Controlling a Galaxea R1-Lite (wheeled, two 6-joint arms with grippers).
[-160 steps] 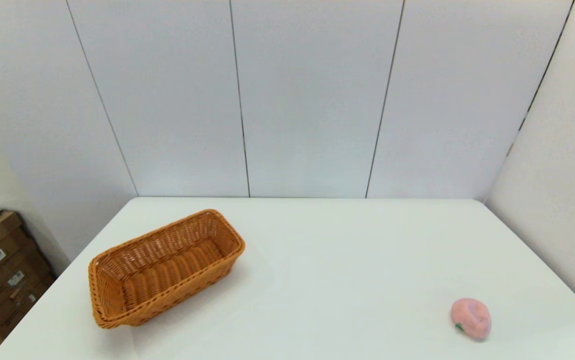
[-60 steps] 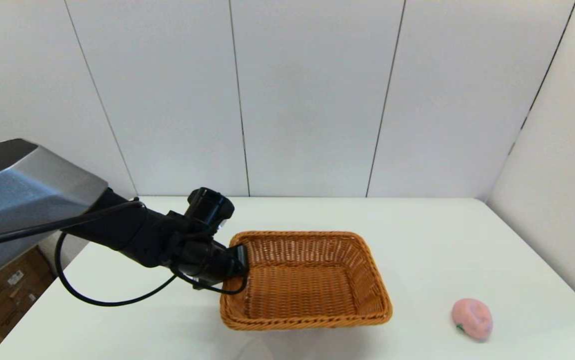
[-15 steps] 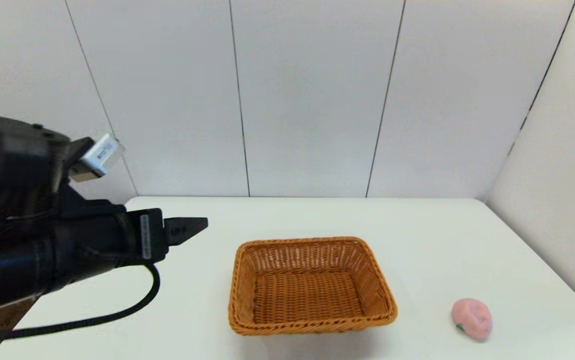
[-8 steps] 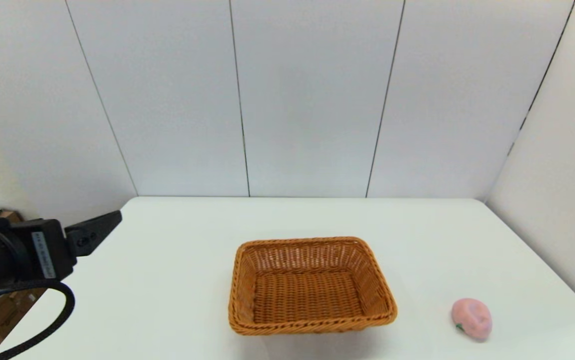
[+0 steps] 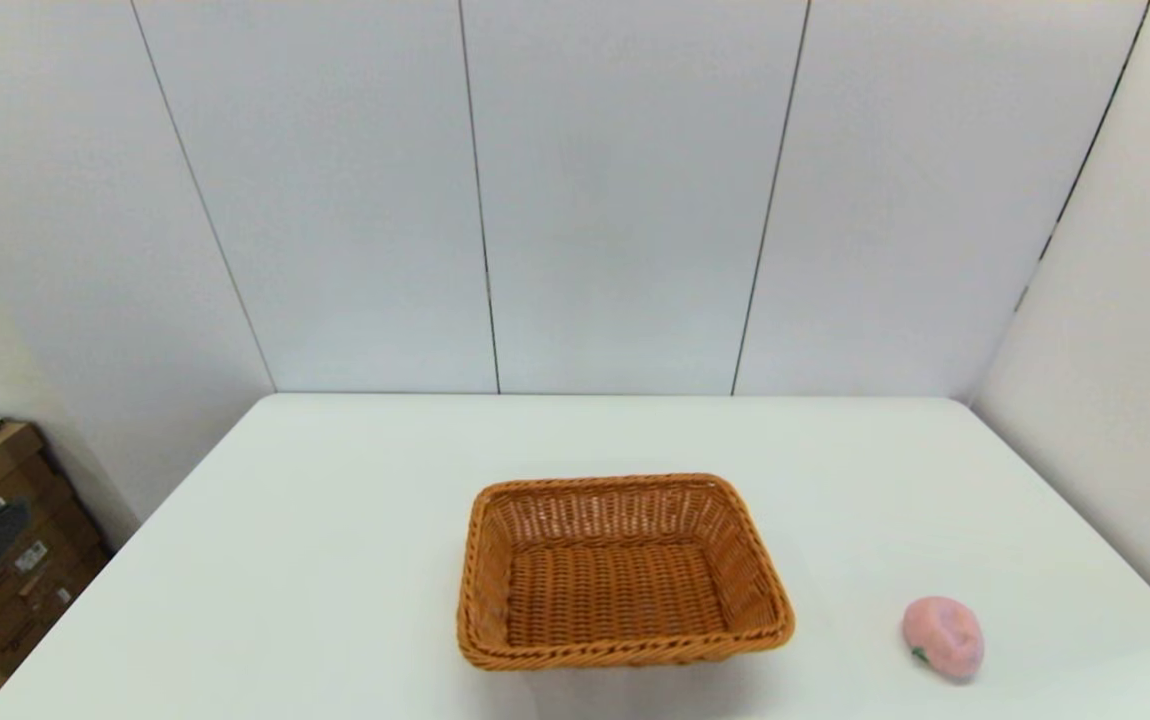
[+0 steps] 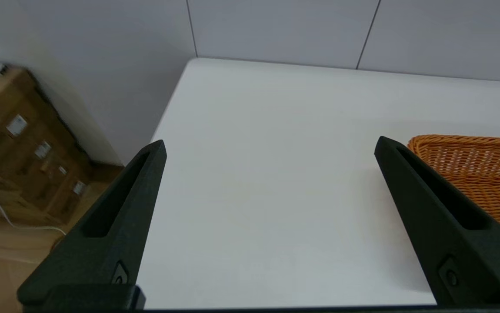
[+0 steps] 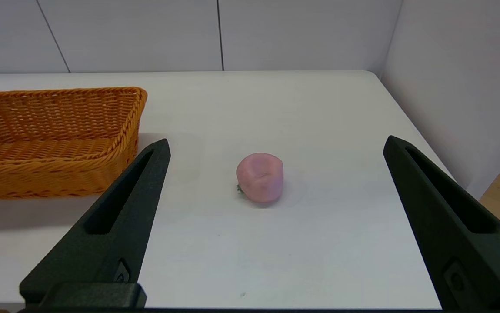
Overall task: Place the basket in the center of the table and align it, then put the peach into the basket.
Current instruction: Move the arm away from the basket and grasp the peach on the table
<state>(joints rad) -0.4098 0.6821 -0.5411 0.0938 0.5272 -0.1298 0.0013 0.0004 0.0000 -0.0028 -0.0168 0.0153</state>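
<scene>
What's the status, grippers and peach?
Left gripper open, off the table's left side. Right gripper open, facing the small pink toy peach. Orange-brown woven wicker basket centered, empty. Nothing between.

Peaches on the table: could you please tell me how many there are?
1. The peach lies on the white table, to the right of the wicker basket and apart from it. The basket's inside shows empty, so none seems hidden.

basket (image 6: 476, 174) cut off beside left gripper (image 6: 269, 145), cardboard boxes (image 6: 19, 134) blurred, basket's far end cropped beside right gripper (image 7: 276, 145)
</scene>
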